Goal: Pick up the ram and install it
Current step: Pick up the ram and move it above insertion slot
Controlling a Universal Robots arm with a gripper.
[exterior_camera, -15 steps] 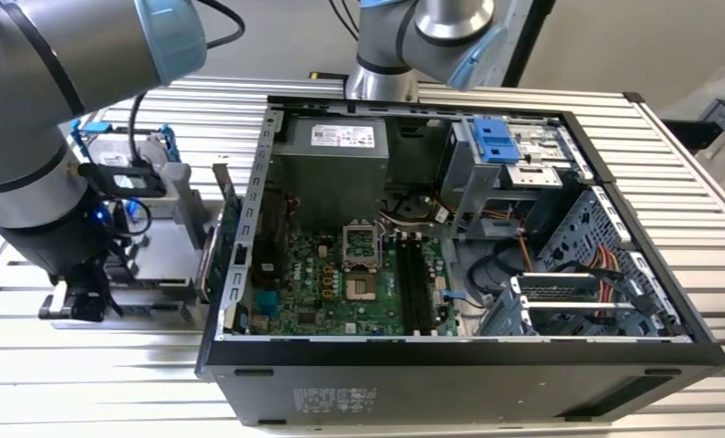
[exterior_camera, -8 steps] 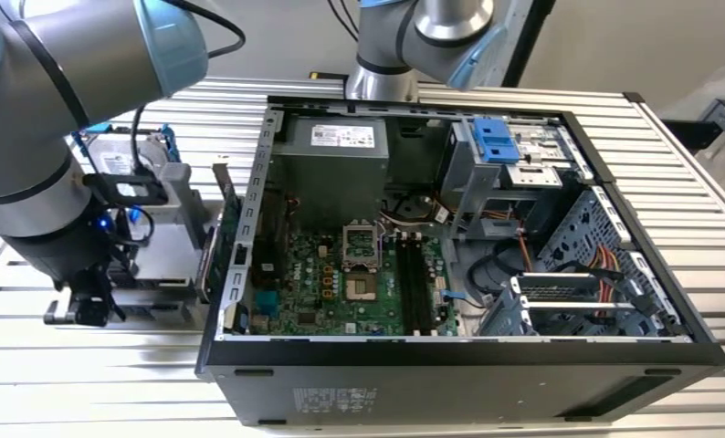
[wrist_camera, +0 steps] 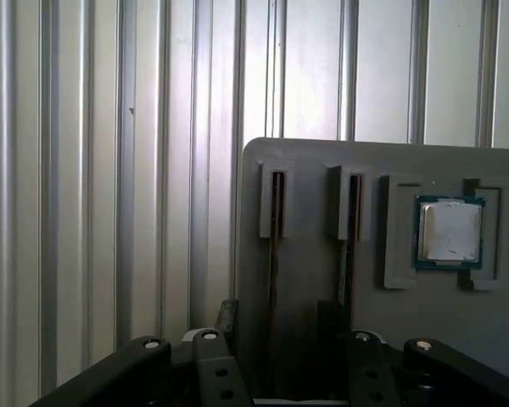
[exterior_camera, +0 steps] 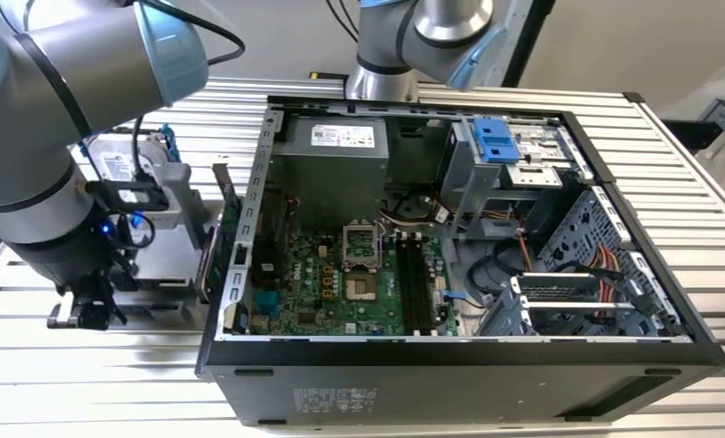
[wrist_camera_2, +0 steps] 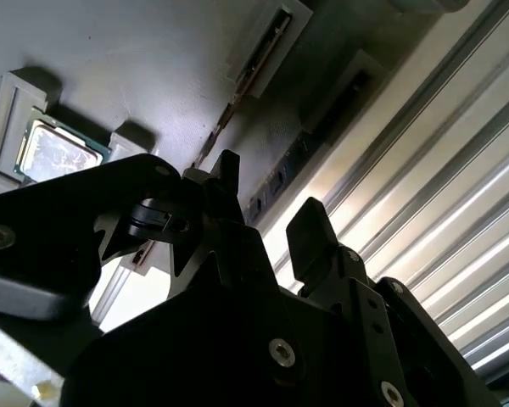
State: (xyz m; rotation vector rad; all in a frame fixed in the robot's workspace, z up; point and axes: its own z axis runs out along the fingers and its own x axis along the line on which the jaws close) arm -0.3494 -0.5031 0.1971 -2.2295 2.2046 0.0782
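Claw (wrist_camera: 280, 331) open and holding nothing, its dark fingers (wrist_camera: 228, 315) either side of the ram (wrist_camera: 276, 229); the ram sits on edge in a slot of a grey holder (wrist_camera: 314, 161); a second stick (wrist_camera: 351, 220) lies just outside one finger; a silver processor chip (wrist_camera: 448, 231) lies beyond it; the exterior view adds the arm (exterior_camera: 34, 182) bent down over the ribbed table (exterior_camera: 95, 383), beside an open computer case (exterior_camera: 460, 356).

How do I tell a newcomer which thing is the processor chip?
Find the ribbed metal table; a flat grey plate lies on it. In the first wrist view, the processor chip sits in a square recess of that plate, beside two narrow slots. It is the one square, shiny silver piece with a green rim; its neighbours are long dark slits.
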